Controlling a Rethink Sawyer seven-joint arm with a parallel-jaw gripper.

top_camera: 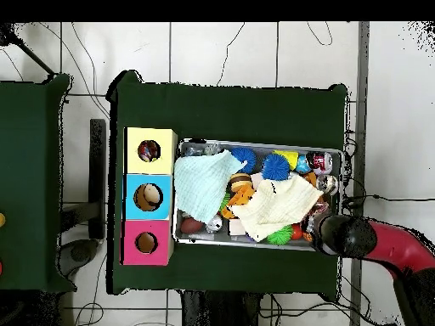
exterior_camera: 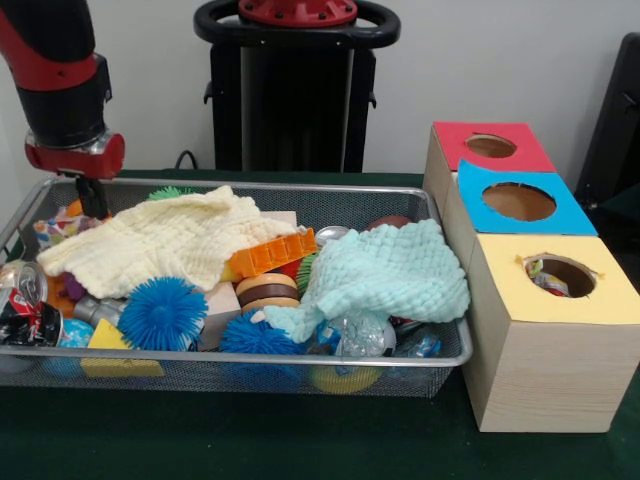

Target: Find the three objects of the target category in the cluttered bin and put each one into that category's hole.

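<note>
A wire bin [exterior_camera: 300, 187] [top_camera: 255, 143] is full of clutter. In the front view my gripper [exterior_camera: 93, 200] reaches down into the bin's far left corner, behind a cream cloth [exterior_camera: 170, 240]; from overhead the gripper [top_camera: 321, 227] is at the bin's lower right corner beside that cloth [top_camera: 276, 208]. Its tips are hidden. A mint cloth [exterior_camera: 385, 275] [top_camera: 202, 182] covers the other end. Beside the bin stand three boxes with holes: red [exterior_camera: 490, 147], blue [exterior_camera: 520, 200] and yellow [exterior_camera: 560, 310]. A crumpled item shows inside the yellow hole [exterior_camera: 556, 277].
In the bin lie two blue spiky balls [exterior_camera: 162, 313] [exterior_camera: 255, 335], an orange plastic toy [exterior_camera: 270, 255], a crushed can [exterior_camera: 22, 300], a yellow block [exterior_camera: 110, 340], a brown and tan ring toy [exterior_camera: 266, 290] and clear wrappers [exterior_camera: 360, 335]. Green cloth covers the table [exterior_camera: 250, 440].
</note>
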